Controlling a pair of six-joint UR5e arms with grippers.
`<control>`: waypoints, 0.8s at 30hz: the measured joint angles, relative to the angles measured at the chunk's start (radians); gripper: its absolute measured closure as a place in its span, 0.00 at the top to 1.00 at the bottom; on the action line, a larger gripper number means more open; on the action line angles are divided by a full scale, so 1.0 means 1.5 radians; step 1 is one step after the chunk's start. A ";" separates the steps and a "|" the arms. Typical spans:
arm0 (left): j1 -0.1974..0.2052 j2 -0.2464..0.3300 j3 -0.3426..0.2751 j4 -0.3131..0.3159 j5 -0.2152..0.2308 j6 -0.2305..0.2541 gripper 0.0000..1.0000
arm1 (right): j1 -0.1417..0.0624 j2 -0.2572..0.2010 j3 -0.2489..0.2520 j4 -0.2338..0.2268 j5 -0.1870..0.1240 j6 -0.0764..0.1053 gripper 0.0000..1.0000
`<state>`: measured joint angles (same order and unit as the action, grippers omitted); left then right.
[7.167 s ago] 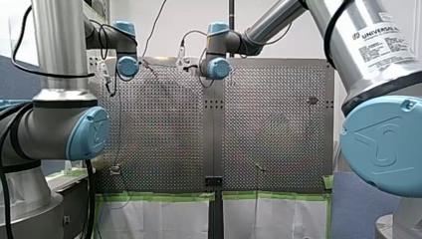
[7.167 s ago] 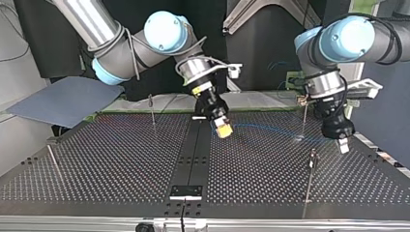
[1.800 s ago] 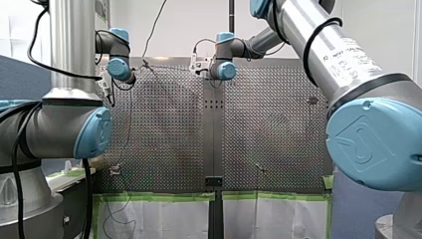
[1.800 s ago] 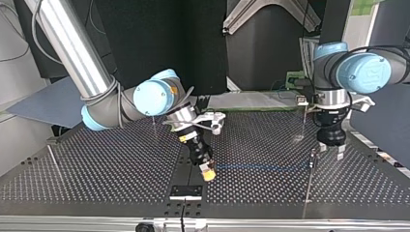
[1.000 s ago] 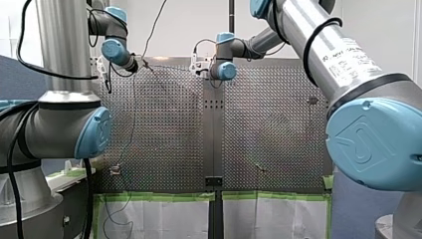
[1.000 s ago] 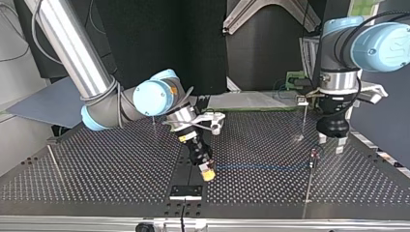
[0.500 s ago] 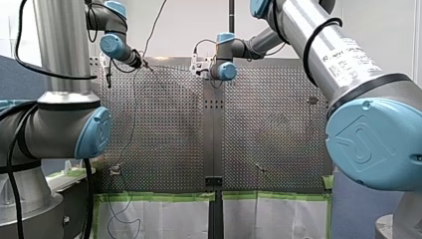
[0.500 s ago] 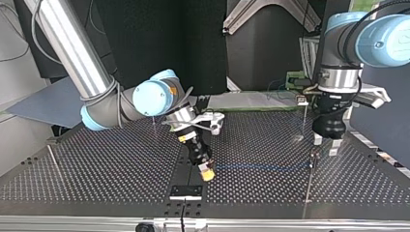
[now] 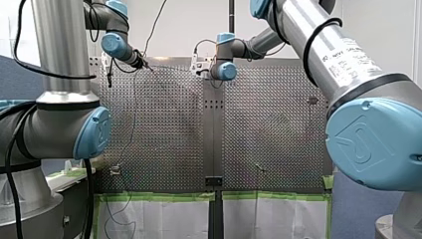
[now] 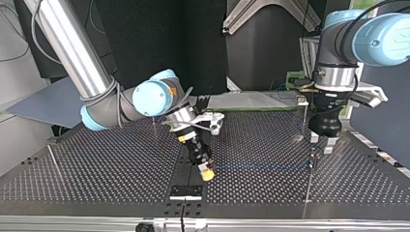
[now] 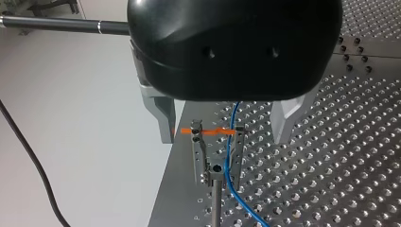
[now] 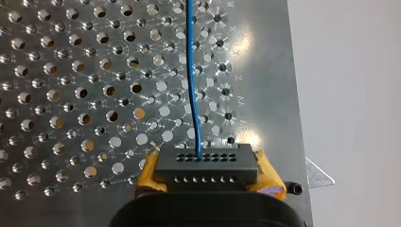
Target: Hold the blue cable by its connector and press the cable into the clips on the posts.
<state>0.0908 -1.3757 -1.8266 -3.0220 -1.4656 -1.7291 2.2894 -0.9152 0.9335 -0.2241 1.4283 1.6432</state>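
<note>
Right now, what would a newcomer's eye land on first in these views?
The thin blue cable, stretched across the perforated table at the top view's middle. At one end my right claw, yellow pads showing, is shut on the black connector. At the other my left claw stands open over the post's clip, with the cable passing through it near an orange tab.
</note>
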 joint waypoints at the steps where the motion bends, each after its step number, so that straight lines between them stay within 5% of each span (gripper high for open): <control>1: 0.000 0.000 0.000 0.000 -0.002 0.000 1.00 | 0.000 0.000 0.000 0.000 0.000 0.000 0.00; 24: -0.006 0.000 0.000 0.001 0.001 0.014 1.00 | -0.002 0.001 0.001 0.000 -0.003 -0.001 0.00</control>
<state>0.0818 -1.3752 -1.8267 -3.0212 -1.4636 -1.7081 2.2861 -0.9137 0.9351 -0.2238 1.4236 1.6416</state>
